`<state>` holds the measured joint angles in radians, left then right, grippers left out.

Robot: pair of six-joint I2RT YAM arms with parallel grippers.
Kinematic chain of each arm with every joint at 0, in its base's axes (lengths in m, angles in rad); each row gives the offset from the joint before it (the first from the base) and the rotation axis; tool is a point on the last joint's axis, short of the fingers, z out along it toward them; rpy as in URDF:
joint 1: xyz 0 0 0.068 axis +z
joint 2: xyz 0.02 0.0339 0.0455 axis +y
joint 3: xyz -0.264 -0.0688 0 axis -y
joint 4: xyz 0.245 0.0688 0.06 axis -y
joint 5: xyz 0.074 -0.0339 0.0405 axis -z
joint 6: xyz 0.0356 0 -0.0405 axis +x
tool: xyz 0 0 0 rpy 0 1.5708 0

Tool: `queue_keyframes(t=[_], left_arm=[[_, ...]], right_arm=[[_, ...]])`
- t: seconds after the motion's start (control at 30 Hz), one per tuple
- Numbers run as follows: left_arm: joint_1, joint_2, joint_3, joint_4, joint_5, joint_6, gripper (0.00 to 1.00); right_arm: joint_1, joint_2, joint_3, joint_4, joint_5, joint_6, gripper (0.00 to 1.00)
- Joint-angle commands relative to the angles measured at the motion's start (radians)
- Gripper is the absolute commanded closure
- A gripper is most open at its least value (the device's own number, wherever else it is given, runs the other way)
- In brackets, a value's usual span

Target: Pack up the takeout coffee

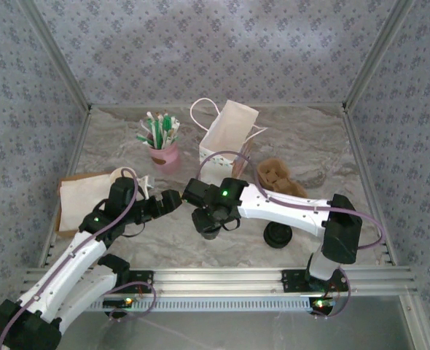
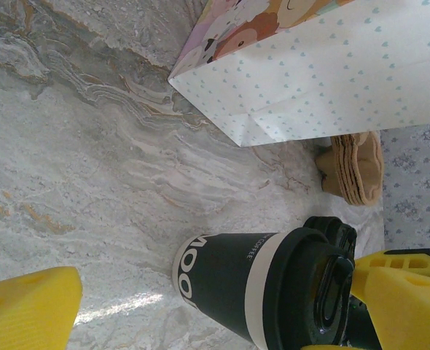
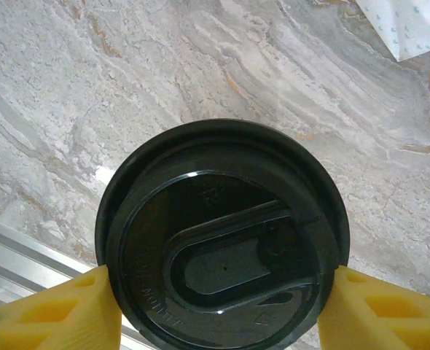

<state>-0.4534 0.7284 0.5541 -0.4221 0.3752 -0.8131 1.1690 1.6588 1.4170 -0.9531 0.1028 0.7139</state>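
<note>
Takeout coffee (image 1: 210, 232) is at mid-table, close to the front rail, directly under the right arm's wrist, which hides most of it from above.

At the far left a tan sheet (image 1: 80, 200) with pale paper on it lies flat, its right side covered by the left arm. The left gripper (image 1: 170, 202) points toward the cup with its jaws wide apart, holding nothing. In the left wrist view one yellow finger (image 2: 25, 310) is cut off by the bottom corner. A second yellow piece sits beside the lid at the right edge, and I cannot tell which arm it belongs to.

Behind stands a pink holder (image 1: 164, 154) with green and white sticks; no print can be made out on them.

In the left wrist view the cup wall is dark with a cream band under the lid. Large white letters read "MOO" before the curve hides the rest, and small print reads "COFFEE". Whether the base touches the table is unclear.

The right gripper (image 3: 222, 313) is clamped on the cup's black lid (image 3: 222, 240), one finger on each side of the rim. The raised lettering along the rim is too faint to read.

The white paper bag (image 1: 228, 138) stands upright behind it, printed with tiny teal hearts; a cartoon print on it is cropped by the frame. To the right lie a brown stack (image 1: 277, 175) and, nearer the rail, black lids (image 1: 277, 235) partly behind the right arm.
</note>
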Motion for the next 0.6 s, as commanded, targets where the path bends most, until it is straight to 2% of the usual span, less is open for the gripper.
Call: queue_keyframes(t=[0.0, 0.57], left_arm=[[0.006, -0.007, -0.005, 0.016, 0.019, -0.006, 0.01], [0.005, -0.007, -0.017, 0.023, 0.022, -0.008, 0.0]], right_arm=[[-0.005, 0.022, -0.014, -0.018, -0.019, 0.01, 0.36], [-0.004, 0.094, 0.024, -0.091, -0.009, 0.004, 0.36]])
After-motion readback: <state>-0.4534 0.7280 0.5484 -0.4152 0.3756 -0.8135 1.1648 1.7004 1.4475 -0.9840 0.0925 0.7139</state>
